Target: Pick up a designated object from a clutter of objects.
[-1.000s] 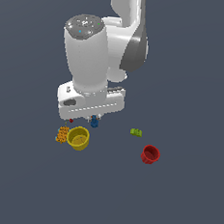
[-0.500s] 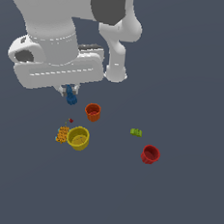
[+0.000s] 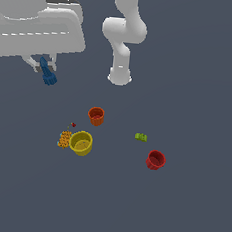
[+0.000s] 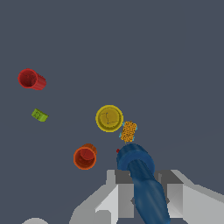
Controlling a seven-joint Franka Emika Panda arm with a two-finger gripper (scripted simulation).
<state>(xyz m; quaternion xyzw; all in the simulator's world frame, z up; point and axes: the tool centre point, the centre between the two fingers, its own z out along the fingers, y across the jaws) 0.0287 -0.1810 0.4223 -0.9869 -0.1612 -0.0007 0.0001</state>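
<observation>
The designated object (image 3: 48,73) is a dark-blue elongated piece with a knobbly end, held high above the floor at the exterior view's left. My gripper (image 3: 42,66) is shut on it, with a finger on either side. In the wrist view the same blue object (image 4: 142,179) sticks out between the grey fingers (image 4: 123,192) of the gripper (image 4: 146,194). The clutter of objects lies far below: an orange cup (image 3: 96,115), a yellow cup (image 3: 80,143), a red cup (image 3: 155,160), a green block (image 3: 141,137), an orange-speckled box (image 3: 64,138) and a tiny red piece (image 3: 73,125).
The arm's white base column (image 3: 123,43) stands at the back of the dark floor. My large white wrist housing (image 3: 31,22) fills the upper part of the exterior view's left. In the wrist view the cups (image 4: 109,118) show from above.
The gripper has risen steeply and moved toward the exterior view's left, carrying the blue object away from the clutter. The cups, block and box stay where they were.
</observation>
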